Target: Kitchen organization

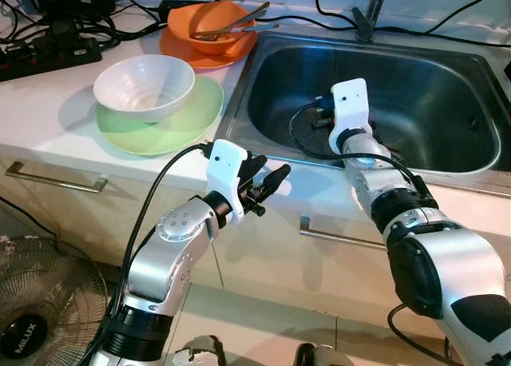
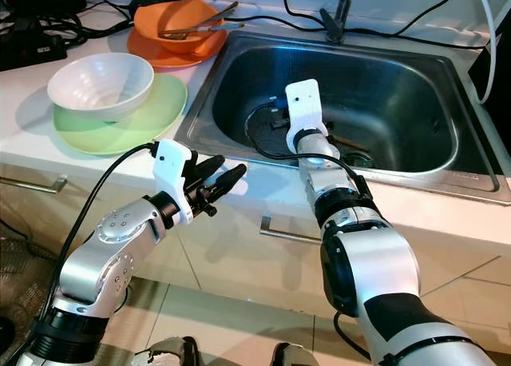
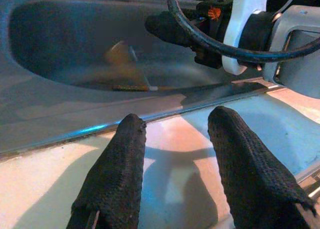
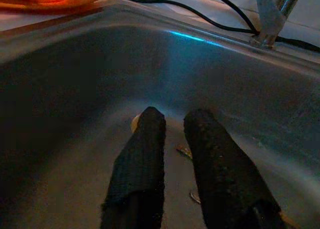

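The right end effector [image 4: 172,134], fingers slightly spread and empty, reaches into the sink [image 1: 447,154] toward small, hard-to-identify utensils [image 4: 185,150] on the bottom: probably light, stiff, slippery; pinch mid-handle. The left end effector [image 1: 267,182] hovers spread over the near tabletop [image 1: 48,134].

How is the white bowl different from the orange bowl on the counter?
The round white bowl holds nothing, while the round orange bowl has metal utensils resting across it. The white bowl sits on a pale green plate; the orange bowl sits on an orange plate, farther back. Both stand upright, left of the steel sink.
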### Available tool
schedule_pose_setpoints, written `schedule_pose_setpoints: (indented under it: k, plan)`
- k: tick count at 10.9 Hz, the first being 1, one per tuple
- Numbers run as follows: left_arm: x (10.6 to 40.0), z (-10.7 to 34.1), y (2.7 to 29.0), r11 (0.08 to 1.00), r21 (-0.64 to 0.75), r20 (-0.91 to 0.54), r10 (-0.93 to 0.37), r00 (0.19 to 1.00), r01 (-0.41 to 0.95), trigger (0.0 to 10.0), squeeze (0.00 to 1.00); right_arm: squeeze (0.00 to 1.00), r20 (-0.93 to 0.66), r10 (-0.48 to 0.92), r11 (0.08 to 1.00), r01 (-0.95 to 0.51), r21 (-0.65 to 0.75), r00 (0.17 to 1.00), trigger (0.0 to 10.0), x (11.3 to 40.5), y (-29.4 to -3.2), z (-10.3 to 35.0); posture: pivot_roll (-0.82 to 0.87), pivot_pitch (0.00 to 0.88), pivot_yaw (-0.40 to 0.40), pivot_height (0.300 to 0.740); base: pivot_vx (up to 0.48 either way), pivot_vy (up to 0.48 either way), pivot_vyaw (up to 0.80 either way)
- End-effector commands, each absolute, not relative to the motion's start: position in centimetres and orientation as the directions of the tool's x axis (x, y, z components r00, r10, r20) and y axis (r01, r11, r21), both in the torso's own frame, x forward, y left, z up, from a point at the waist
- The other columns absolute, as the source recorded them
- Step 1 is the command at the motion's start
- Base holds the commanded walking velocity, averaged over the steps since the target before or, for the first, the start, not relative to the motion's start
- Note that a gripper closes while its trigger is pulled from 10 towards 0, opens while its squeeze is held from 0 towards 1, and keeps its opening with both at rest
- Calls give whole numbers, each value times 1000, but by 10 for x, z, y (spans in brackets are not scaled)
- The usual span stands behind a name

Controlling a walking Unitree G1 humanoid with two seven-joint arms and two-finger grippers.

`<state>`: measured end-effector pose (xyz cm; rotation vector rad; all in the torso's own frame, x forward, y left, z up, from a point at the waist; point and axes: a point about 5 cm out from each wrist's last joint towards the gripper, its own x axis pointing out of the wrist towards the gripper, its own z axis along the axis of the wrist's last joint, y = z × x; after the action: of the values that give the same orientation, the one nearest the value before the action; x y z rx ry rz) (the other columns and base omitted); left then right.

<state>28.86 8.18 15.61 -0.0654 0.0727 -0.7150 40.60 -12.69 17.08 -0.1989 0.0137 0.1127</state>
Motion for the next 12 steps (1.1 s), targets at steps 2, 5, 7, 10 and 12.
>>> schedule_pose_setpoints:
  k: [2, 5, 7, 10, 12]
  plan:
    - [286, 153, 80, 753, -85, -66, -657, 751, 652, 10000, 0, 1000, -45, 91, 978, -98, -186, 995, 10000, 405, -132, 166, 181, 126, -17, 740, 0, 0, 0]
    - [289, 156, 80, 764, -70, -41, -645, 763, 642, 10000, 0, 0, 9, 103, 975, -99, -198, 995, 10000, 406, -132, 175, 171, 127, -15, 740, 0, 0, 0]
    - [296, 164, 79, 792, -49, 30, -608, 793, 609, 10000, 0, 0, 152, 109, 985, -85, -151, 982, 10000, 409, -137, 200, 141, 127, -13, 740, 0, 0, 0]
    - [307, 167, 75, 840, -6, 89, -540, 837, 542, 10000, 0, 0, 390, 144, 986, -100, -131, 909, 10000, 399, -149, 228, 85, 125, -15, 740, 0, 0, 0]
    - [312, 167, 77, 865, 27, 113, -501, 858, 501, 10000, 0, 0, 470, 141, 989, -105, -101, 871, 10000, 381, -159, 225, 58, 121, -13, 740, 0, 0, 0]
